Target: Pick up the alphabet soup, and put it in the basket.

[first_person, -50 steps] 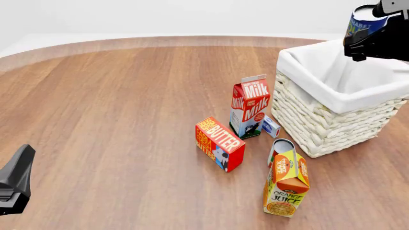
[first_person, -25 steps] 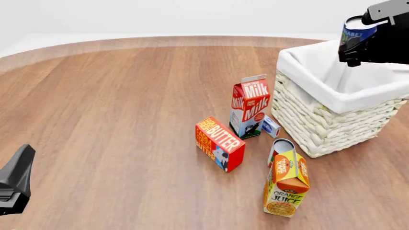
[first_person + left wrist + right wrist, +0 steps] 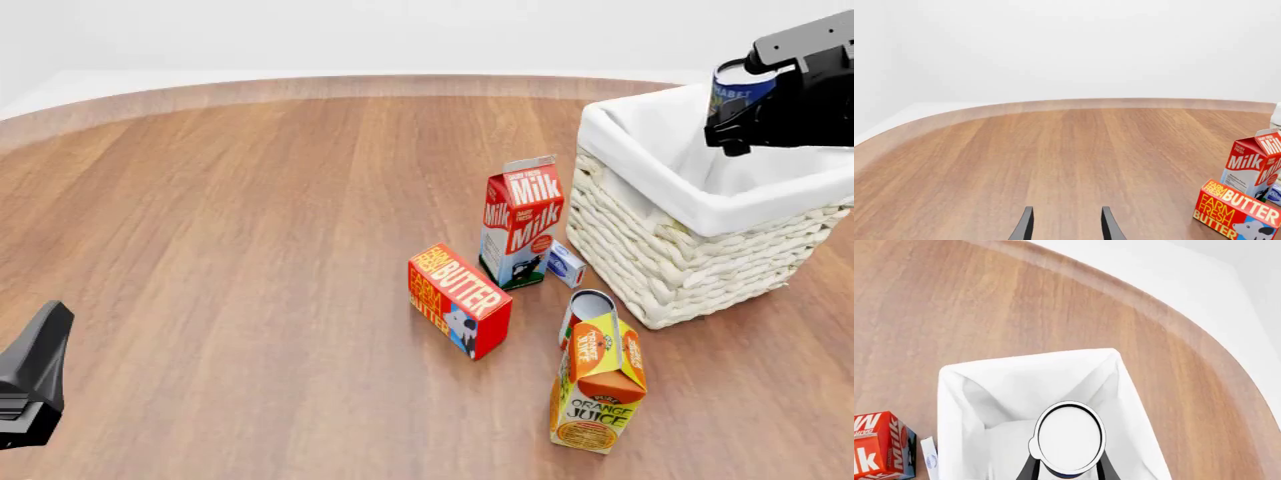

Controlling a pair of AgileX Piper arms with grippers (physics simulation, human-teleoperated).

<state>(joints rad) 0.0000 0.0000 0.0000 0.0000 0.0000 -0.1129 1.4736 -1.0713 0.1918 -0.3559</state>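
The alphabet soup shows its blue label at the top right, held above the inside of the white wicker basket. My right gripper is shut on the can. In the right wrist view the can's silvery flat top sits between the fingers, right over the basket's white cloth lining. My left gripper rests at the near left of the table, far from both. Its fingers stand open in the left wrist view with only bare wood between them.
A milk carton stands just left of the basket, with a small blue-and-white box at its foot. A butter box, a red-and-white can and an orange juice carton lie nearer the front.
My right gripper has come down and slightly left with the can, from above the basket's far rim to lower over its inside. The left arm has not moved.
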